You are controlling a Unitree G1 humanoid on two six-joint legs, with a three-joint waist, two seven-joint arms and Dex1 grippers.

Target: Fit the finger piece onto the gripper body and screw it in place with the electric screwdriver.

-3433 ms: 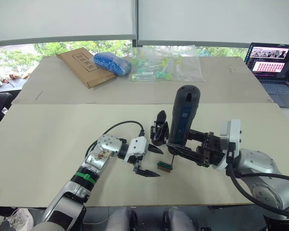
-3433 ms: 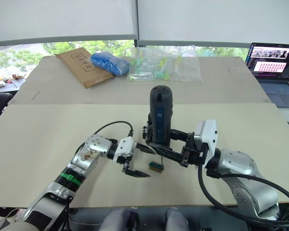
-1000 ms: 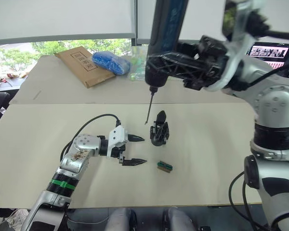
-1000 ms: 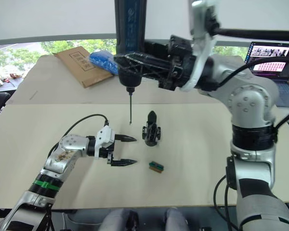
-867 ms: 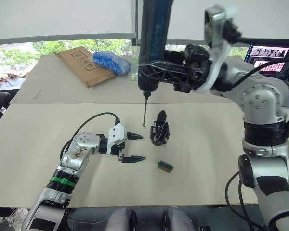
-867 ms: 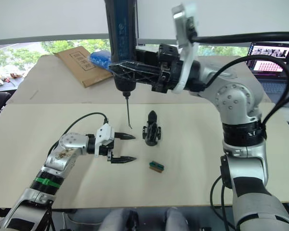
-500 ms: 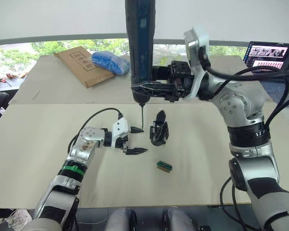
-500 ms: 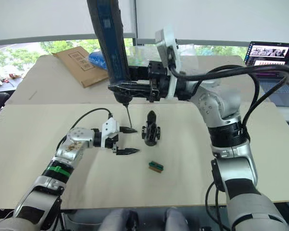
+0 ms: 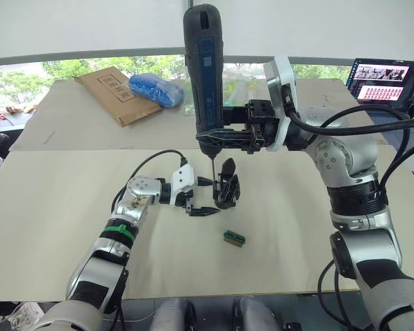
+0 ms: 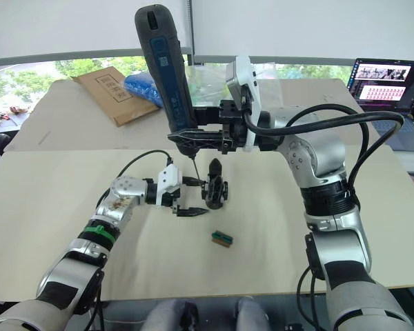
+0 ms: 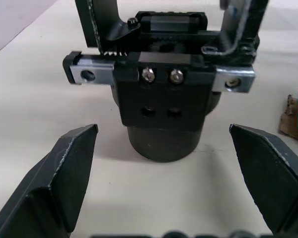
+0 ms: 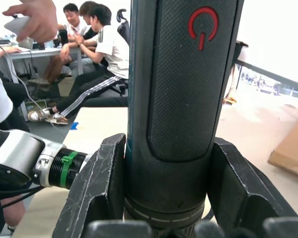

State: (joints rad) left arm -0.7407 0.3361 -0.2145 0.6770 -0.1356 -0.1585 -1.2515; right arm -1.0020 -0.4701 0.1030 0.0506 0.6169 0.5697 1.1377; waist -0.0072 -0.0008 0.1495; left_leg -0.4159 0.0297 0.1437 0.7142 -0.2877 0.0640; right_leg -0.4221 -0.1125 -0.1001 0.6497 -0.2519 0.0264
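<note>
The right gripper (image 9: 229, 135) clamps the electric screwdriver (image 9: 204, 76) upright, its bit just above the gripper body (image 9: 227, 187); the left gripper (image 9: 205, 196), fingers spread, sits just left of that body on the desk (image 9: 55, 200); a small green-topped block (image 9: 234, 238) lies nearer the robot.

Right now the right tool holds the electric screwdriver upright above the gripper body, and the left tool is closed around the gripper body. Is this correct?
Not quite. The left tool is open, its fingers apart on either side of the gripper body without gripping it; the left wrist view shows this. The rest holds: the right tool holds the electric screwdriver upright above the gripper body.
</note>
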